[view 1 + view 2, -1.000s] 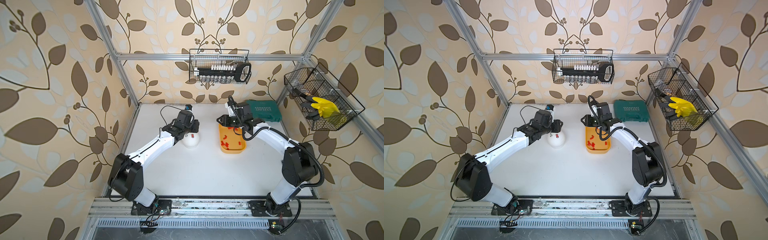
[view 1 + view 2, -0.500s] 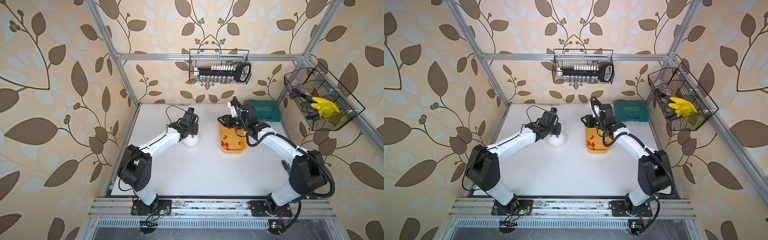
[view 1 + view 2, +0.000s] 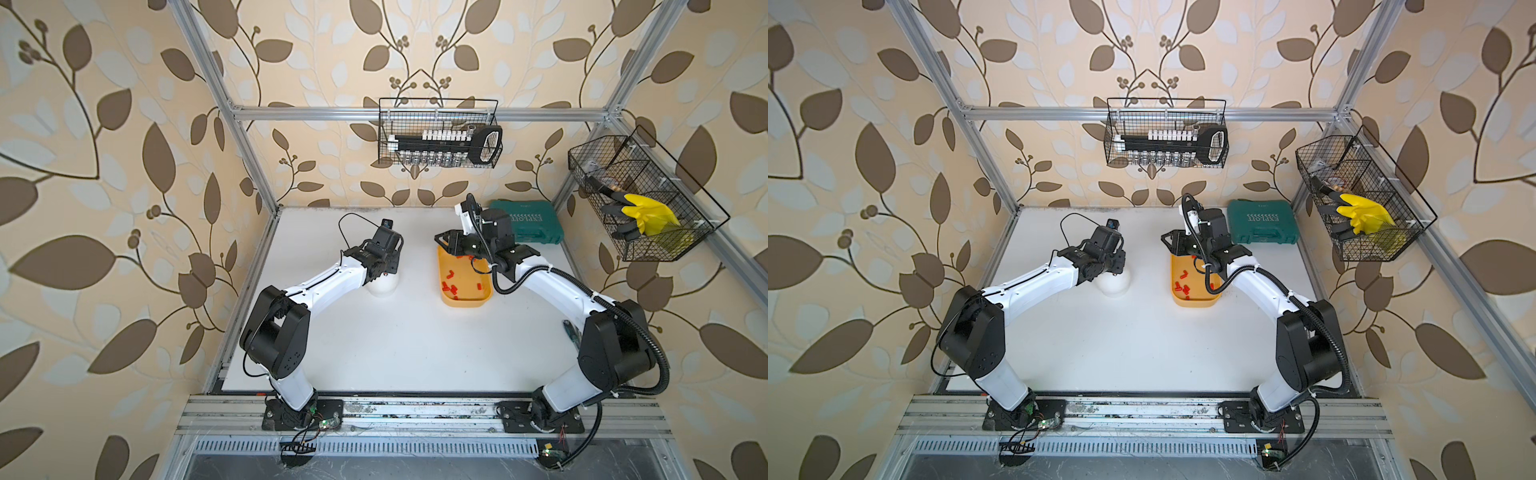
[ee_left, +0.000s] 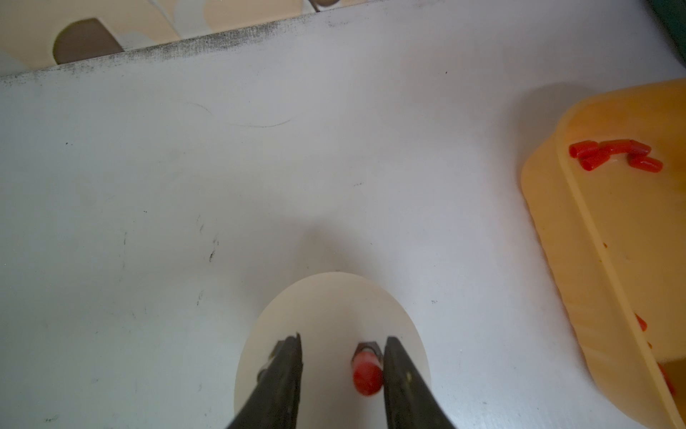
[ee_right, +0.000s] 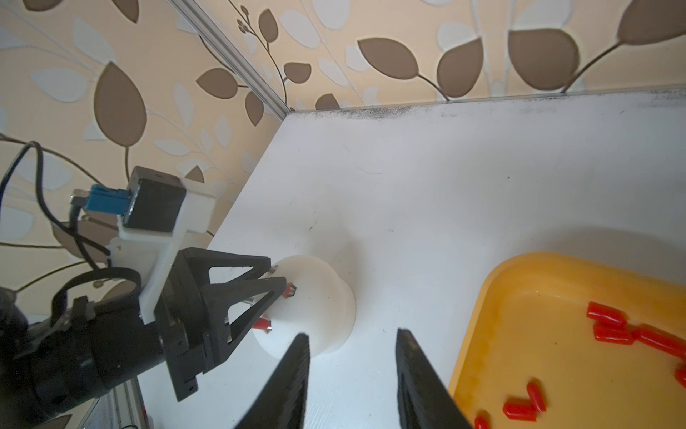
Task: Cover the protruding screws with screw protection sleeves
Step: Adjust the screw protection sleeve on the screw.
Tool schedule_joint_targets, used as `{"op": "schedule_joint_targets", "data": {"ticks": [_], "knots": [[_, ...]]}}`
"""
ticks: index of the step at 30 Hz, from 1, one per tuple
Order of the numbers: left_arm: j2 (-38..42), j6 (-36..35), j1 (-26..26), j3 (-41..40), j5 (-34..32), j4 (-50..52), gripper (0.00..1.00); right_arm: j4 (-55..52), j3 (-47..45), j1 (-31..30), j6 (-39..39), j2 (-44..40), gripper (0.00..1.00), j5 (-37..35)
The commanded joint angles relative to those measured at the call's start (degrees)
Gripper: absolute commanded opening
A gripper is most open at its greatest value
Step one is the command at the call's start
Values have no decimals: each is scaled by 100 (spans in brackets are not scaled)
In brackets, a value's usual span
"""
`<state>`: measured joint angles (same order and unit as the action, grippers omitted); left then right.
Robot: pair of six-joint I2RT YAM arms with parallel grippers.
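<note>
The white dome (image 3: 384, 286) (image 3: 1115, 286) stands left of the yellow-orange tray (image 3: 465, 302) (image 3: 1192, 302). My left gripper (image 4: 341, 340) hovers open over the dome (image 4: 330, 301). A red sleeve (image 4: 366, 375) sits on a screw beside one finger; the other finger stands well apart. The right wrist view shows the dome (image 5: 319, 297) with two sleeved screws (image 5: 287, 290) (image 5: 261, 324) and a bare grey screw (image 5: 273, 268). Loose sleeves (image 3: 451, 286) (image 5: 612, 328) lie in the tray (image 5: 479, 315). My right gripper (image 5: 350, 334) is open and empty, over bare table between dome and tray.
A green tool case (image 3: 528, 222) lies at the back right, just behind the right wrist. Wire baskets hang on the back wall (image 3: 440, 133) and the right wall (image 3: 640, 199). A small tool (image 3: 570, 330) lies by the table's right edge.
The left arm's elbow has shifted and its wrist has turned while its gripper stays over the dome. The right arm's elbow has swung outward, its gripper staying at the tray's far end.
</note>
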<state>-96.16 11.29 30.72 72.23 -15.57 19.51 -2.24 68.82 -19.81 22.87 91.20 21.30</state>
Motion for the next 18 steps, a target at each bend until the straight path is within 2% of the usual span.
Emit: {"op": "schedule_joint_targets", "data": {"ticks": [1,4,12,18], "knots": [[462,-68,23,146,-163,-5,42,101,-118,-14,-86,-190,40,118],[866,31,69,76,-149,-91,44,116,-139,-12,-86,-198,41,119],[2049,512,96,-1169,103,-419,46,242,-214,-31,-90,-214,42,188],[2347,457,263,-1847,287,-675,47,271,-227,-62,-98,-217,42,181]]}}
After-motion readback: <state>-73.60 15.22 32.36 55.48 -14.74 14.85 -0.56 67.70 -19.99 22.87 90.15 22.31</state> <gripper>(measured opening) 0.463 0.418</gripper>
